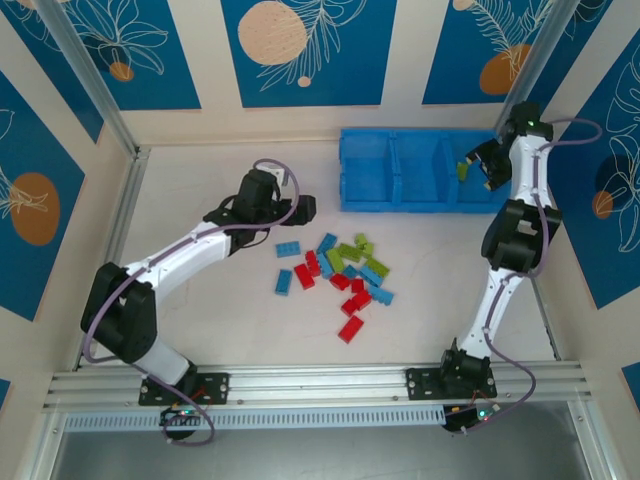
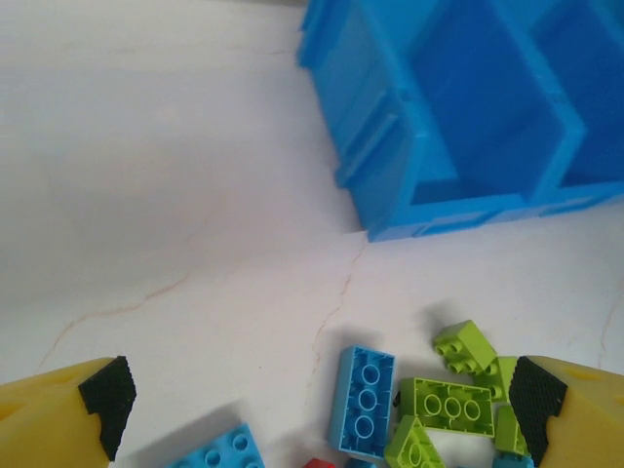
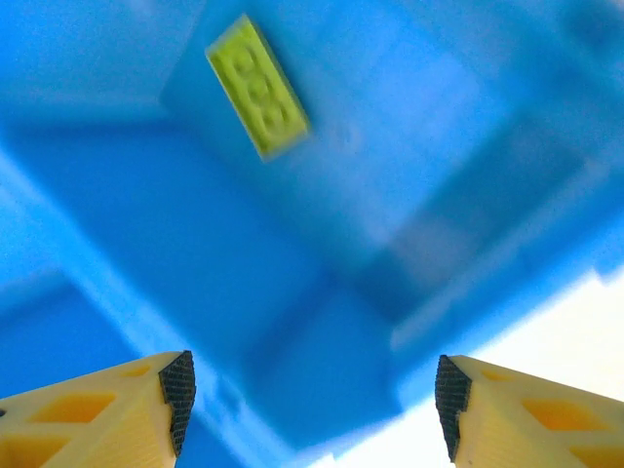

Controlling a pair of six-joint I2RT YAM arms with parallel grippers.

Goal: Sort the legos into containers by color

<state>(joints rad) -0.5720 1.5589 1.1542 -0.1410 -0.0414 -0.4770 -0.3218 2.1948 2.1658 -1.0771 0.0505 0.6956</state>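
My right gripper [image 1: 478, 165] hangs over the tray [image 1: 400, 205] in the upper right of the overhead frame, above the compartment at the tray's right-hand end. In its wrist view its fingers [image 3: 146, 405] stand wide apart with nothing between them, so it is released. A single green brick [image 3: 258, 86] shows against the blue floor of that compartment. The view is blurred, so I cannot tell whether it lies flat or is in mid-air. If it is falling, it could bounce off a wall or land on edge.

The other bricks [image 1: 345, 275] lie loose on the desk [image 1: 250, 330] at the centre of the overhead frame, with red, light blue and green ones mixed and many touching.

My left gripper [image 1: 300, 208] sits just above and left of that pile, also spread wide and empty. Its wrist view shows a light blue brick [image 2: 363, 400] lying right against a flat green one [image 2: 446, 405].

That is my main worry. With the fingers this wide over a crowded pile, closing could trap two colours at once or shove neighbours away. I also judge that pulling the right gripper out sideways, not upward, could catch the tray wall and drag the tray.
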